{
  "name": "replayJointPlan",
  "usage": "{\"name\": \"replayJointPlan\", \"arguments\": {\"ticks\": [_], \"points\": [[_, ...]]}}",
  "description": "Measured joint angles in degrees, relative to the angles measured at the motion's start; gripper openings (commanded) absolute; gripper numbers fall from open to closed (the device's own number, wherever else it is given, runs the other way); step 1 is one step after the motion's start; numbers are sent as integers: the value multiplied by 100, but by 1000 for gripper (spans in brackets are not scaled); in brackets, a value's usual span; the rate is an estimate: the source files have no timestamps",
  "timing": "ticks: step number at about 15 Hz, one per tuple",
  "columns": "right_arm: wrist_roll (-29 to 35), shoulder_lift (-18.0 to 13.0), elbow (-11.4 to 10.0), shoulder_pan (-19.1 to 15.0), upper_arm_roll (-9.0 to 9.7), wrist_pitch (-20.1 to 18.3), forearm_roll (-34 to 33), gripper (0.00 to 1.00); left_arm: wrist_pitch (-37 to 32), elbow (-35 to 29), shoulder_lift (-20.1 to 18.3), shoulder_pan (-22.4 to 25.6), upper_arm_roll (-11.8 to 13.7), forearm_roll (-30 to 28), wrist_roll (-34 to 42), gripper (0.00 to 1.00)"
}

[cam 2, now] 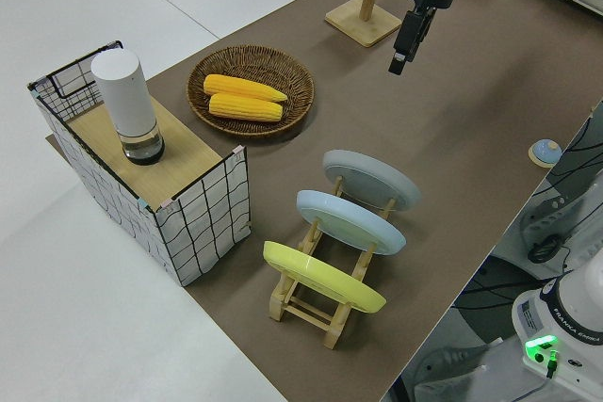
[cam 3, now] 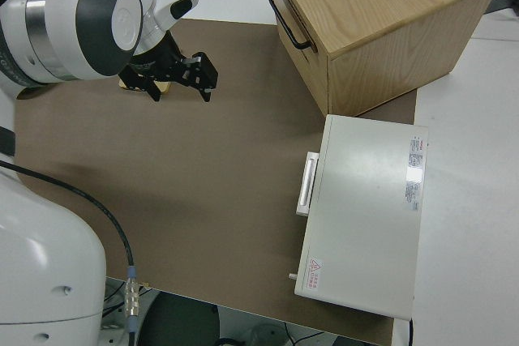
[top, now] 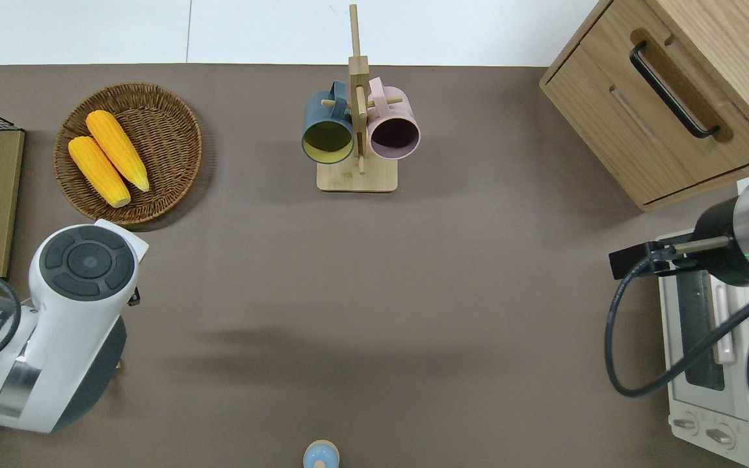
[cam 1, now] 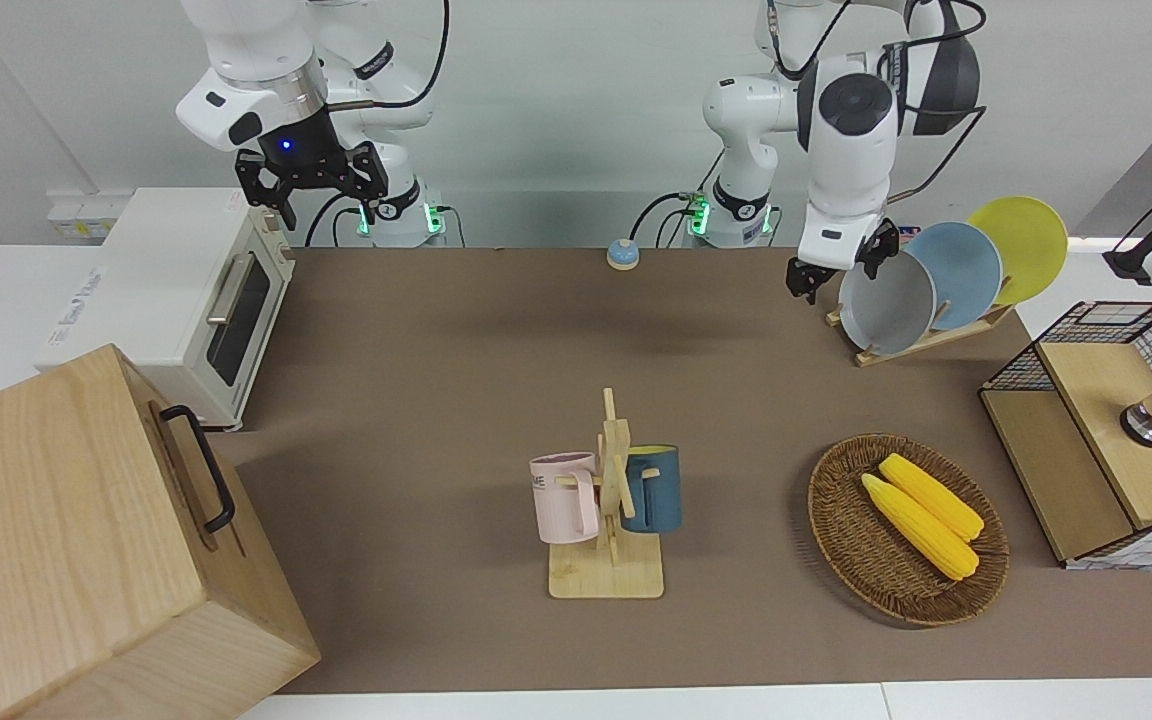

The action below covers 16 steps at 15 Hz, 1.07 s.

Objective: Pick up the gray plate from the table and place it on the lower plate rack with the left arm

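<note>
The gray plate (cam 1: 888,303) leans in the lowest slot of the light-wood plate rack (cam 1: 921,340), on the brown mat toward the left arm's end of the table. It also shows in the left side view (cam 2: 372,179). My left gripper (cam 1: 838,266) is open and empty. It hangs in the air just beside the gray plate's rim, apart from it, on the side toward the table's middle. It also shows in the left side view (cam 2: 407,44). The right arm is parked with its gripper (cam 1: 308,190) open.
A sky-blue plate (cam 1: 958,262) and a yellow plate (cam 1: 1021,245) fill the rack's upper slots. A wicker basket (cam 1: 841,530) with corn, a mug stand (cam 1: 608,560), a wire-and-wood box (cam 1: 1086,440), a toaster oven (cam 1: 186,290), a wooden cabinet (cam 1: 66,540) and a small bell (cam 1: 622,254) stand around.
</note>
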Motion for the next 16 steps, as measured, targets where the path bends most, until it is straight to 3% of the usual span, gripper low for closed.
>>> {"name": "replayJointPlan", "arguments": {"ticks": [6, 13, 16], "points": [[0, 0, 0, 0, 0, 0, 0, 990, -8, 666, 1, 11, 125, -1071, 971, 998], [0, 0, 0, 0, 0, 0, 0, 987, -239, 1199, 2, 126, 308, -1686, 2275, 995], [0, 0, 0, 0, 0, 0, 0, 987, -324, 1218, 3, 163, 351, -1743, 2467, 995]]}}
